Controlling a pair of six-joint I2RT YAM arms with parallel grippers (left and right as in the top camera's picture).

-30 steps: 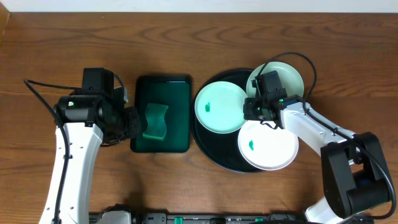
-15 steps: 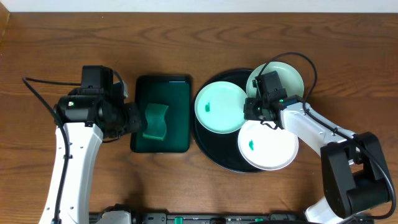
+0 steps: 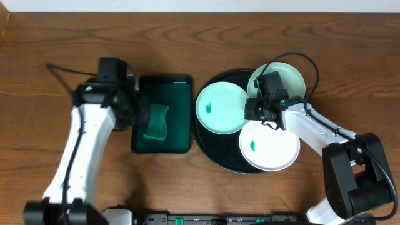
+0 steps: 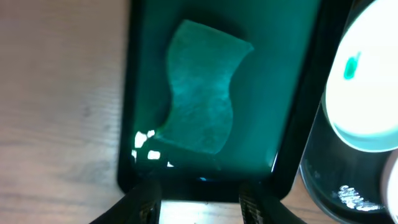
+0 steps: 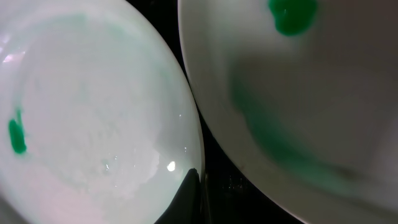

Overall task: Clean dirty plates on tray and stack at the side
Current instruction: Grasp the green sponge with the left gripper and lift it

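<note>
On black tray (image 3: 212,150), nearest plate (image 3: 270,147) sits front-R; just beyond it R pincer (image 3: 255,112) is pressed together, tips down in the gap betw. the back-R plate and the L plate (image 3: 220,107). L pincer (image 3: 139,117) hangs spread at green tray's (image 3: 180,94) L edge, sponge (image 3: 156,122) just beside it inside. Third plate (image 3: 286,78) lies farthest, at black tray's back-R rim.

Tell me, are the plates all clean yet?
Not yet. Nothing looks done: all three plates sit on the black tray, none stacked beside it, and all show green smears. In hand: the left hand hovers open at the green tray, near the sponge, not holding it; the right hand is shut, low between two plates. Left: wipe every plate and stack them.
</note>
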